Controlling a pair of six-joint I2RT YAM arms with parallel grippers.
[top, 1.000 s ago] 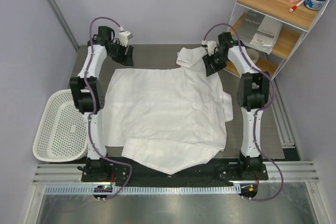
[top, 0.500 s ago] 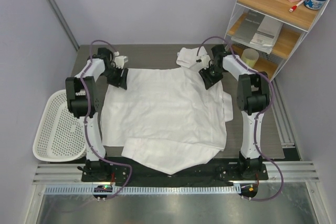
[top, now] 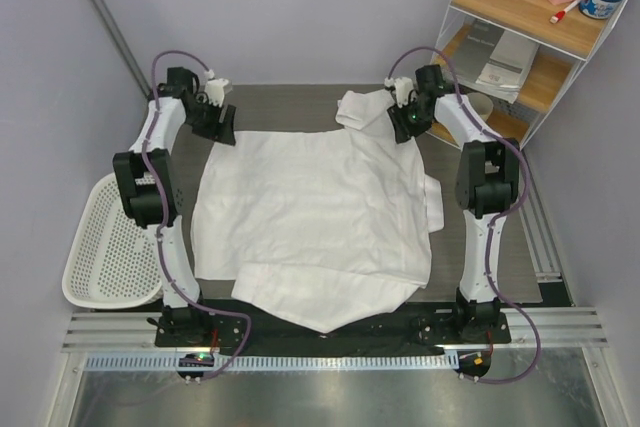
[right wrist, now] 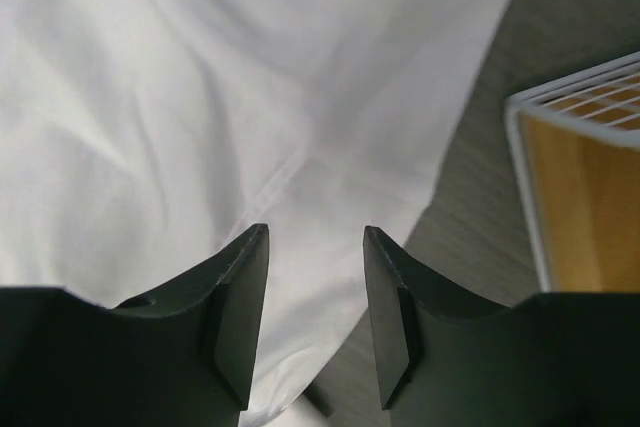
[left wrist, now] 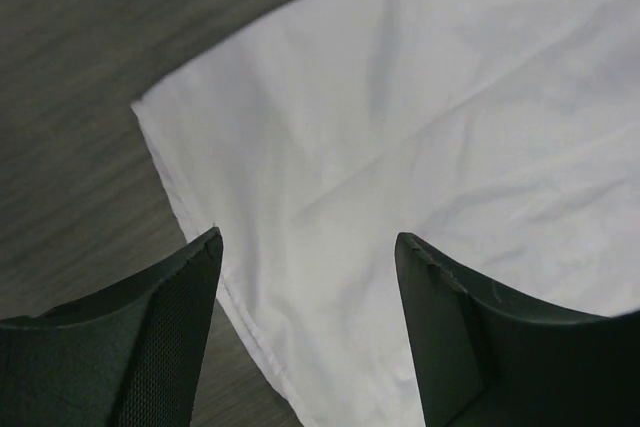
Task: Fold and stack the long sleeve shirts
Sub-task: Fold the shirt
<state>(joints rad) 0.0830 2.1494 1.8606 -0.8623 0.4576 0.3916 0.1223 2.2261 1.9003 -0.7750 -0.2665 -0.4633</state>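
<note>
White long sleeve shirt (top: 315,212) spread on table (top: 290,107). Left claw (left wrist: 308,240) released above far-left corner; right claw (right wrist: 316,232) released above far-right edge.

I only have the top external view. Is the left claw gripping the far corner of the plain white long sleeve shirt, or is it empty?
Observer: Left wrist view shows the left claw open and empty. The corner of the plain white long sleeve shirt lies on the dark grey table beneath it.
Operator: And the right claw?
Observer: The right claw is also open and empty, over the cloth, with a stitched seam running under the gap.
Operator: Anything close by?
Observer: The white wire shelf unit shows to its right, clear of the fingers.
</note>
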